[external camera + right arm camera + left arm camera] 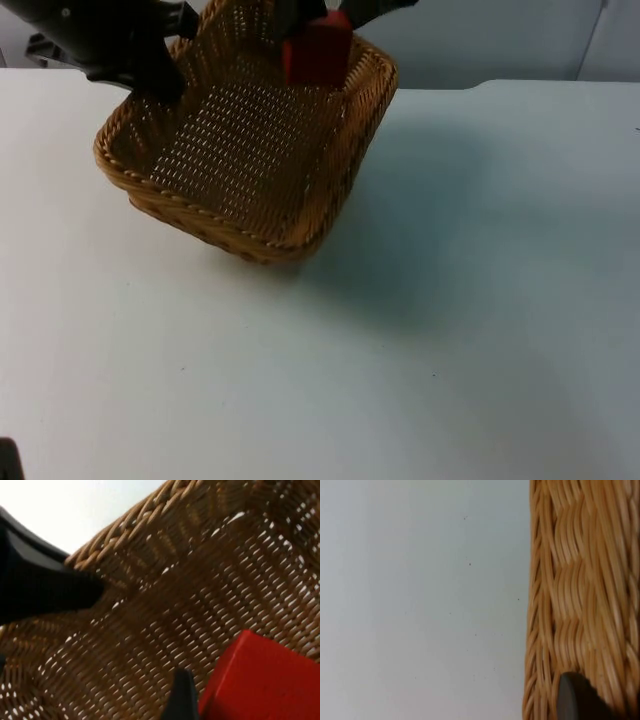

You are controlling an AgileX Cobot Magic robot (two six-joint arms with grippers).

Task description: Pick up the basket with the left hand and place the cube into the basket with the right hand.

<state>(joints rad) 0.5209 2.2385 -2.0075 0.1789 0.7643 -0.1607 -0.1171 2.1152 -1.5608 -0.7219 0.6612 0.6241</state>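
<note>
The woven wicker basket (pixel 240 235) hangs tilted above the white table, casting a shadow to its right. My left gripper (pixel 160 75) is shut on its left rim; in the left wrist view a black fingertip (pixel 575 700) presses against the basket's wall (pixel 580 580). My right gripper (pixel 335 15) is shut on the red cube (pixel 317 52), holding it over the basket's far side, just inside the rim. In the right wrist view the cube (pixel 260 680) sits beside a fingertip (pixel 182 700), with the basket's mesh floor (pixel 200 595) behind it and the left gripper (pixel 35 580) at the rim.
The white table (pixel 450 330) spreads wide in front of and to the right of the basket. The grey partition wall (pixel 500 40) stands behind it.
</note>
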